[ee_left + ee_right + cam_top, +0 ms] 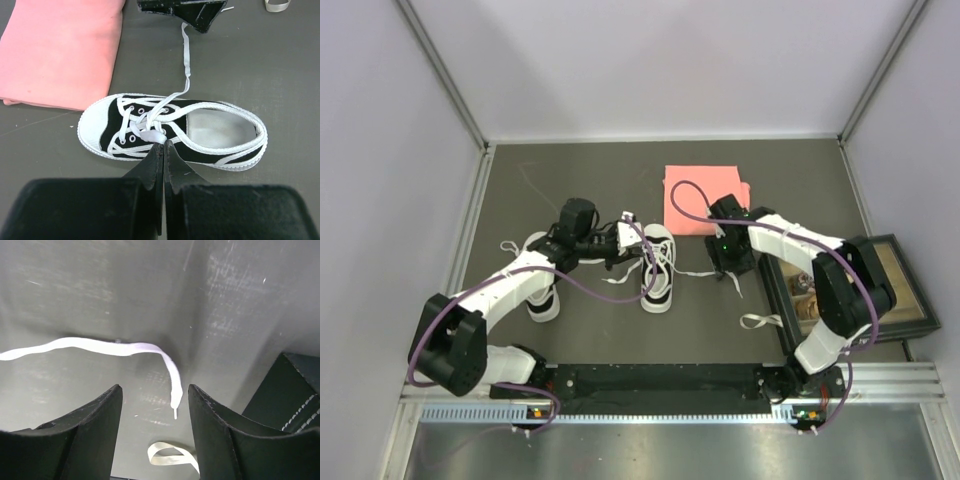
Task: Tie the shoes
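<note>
Two white sneakers with black side panels lie on the dark table. One shoe (658, 272) lies in the middle and fills the left wrist view (215, 131). The other shoe (541, 300) lies partly under my left arm. My left gripper (632, 240) is shut on a white lace (149, 135) at the middle shoe's eyelets (163, 144). The other lace (186, 60) runs across the table to my right gripper (728, 268). That gripper is open (155, 395), and the lace end (171, 377) lies on the table between its fingers, untouched.
A pink cloth (706, 198) lies at the back (65, 50). A dark box with small things inside (865, 290) stands at the right, its corner in the right wrist view (295, 390). A loose pale ribbon loop (760, 320) lies beside it (172, 455).
</note>
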`<state>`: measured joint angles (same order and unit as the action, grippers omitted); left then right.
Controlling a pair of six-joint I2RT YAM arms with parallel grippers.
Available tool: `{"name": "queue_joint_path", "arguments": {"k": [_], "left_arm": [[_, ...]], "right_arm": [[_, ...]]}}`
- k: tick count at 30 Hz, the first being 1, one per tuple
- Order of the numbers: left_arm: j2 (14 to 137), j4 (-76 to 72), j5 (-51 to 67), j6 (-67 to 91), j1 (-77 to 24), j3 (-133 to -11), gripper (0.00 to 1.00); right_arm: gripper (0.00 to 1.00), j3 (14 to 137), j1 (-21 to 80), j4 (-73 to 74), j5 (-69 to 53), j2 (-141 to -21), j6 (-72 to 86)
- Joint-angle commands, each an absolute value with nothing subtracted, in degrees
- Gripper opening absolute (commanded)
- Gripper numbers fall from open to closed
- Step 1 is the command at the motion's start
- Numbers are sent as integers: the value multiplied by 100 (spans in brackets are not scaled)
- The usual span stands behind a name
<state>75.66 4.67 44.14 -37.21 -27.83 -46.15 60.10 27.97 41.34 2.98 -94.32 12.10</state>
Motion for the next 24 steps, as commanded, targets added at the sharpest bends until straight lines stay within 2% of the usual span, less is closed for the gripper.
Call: {"name": "queue_joint_path", "arguments": {"k": [1, 6, 9, 13, 19, 24], "left_arm": [[7541, 299, 4570, -3797, -2839, -4658, 0], [7541, 316, 4544, -3832, -2883, -4658, 0], [7532, 299, 4500, -3884, -2892, -4632, 0], [7523, 264, 4509, -3973, -2892, -4562, 0], [7480, 194, 4509, -4148, -2900, -4527, 0], [7383, 97, 4719, -4473, -2900, -4395, 0]], "right_arm": [[54, 5959, 2751, 4069, 554, -9641, 1301], [50, 5880, 2760, 3990, 712, -9835, 1318], [41, 5906, 2760, 4025, 677, -9966, 1310], [0, 6397, 2707, 4270, 747, -10011, 1230], [0, 7759, 2654, 4149, -262, -9633, 1186], [0, 9014, 2820, 3762, -1484, -10001, 1213]]}}
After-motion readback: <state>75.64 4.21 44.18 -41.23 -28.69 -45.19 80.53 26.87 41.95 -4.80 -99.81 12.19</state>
